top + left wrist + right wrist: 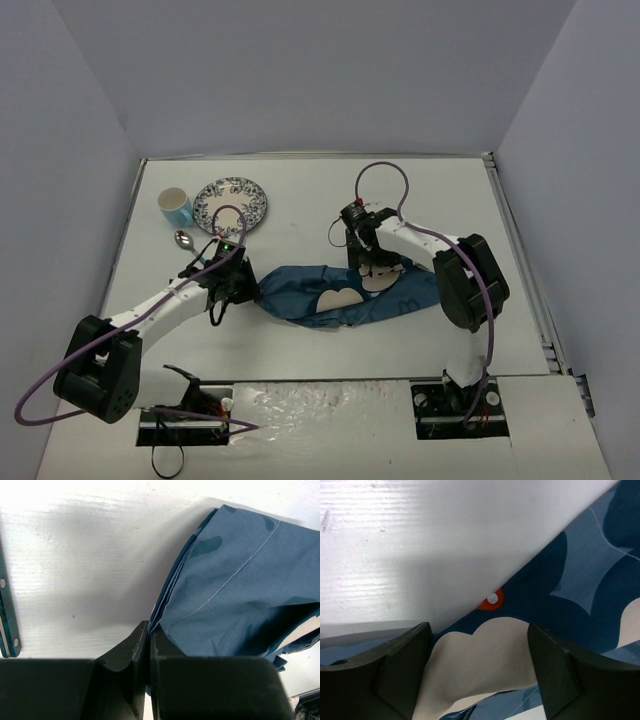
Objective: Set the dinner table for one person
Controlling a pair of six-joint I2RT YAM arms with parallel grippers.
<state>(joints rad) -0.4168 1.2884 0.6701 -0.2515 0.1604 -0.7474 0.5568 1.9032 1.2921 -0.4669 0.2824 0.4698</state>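
The white dinner table (320, 195) fills the top view. A blue cartoon-face cloth placemat (345, 295) lies crumpled and folded at its middle. My left gripper (240, 285) is shut on the placemat's left corner; in the left wrist view the folded blue edge (235, 580) runs between my closed fingers (137, 645). My right gripper (372, 262) is open over the placemat's right part, its fingers (402, 652) on either side of a cream patch (480, 665) and not gripping it. An orange eye print (491, 600) lies just ahead.
A blue patterned plate (231, 205), a light blue cup (175, 207) and a spoon (185, 240) sit at the far left of the table. Grey walls enclose the table. A metal rail (520, 260) runs along the right edge.
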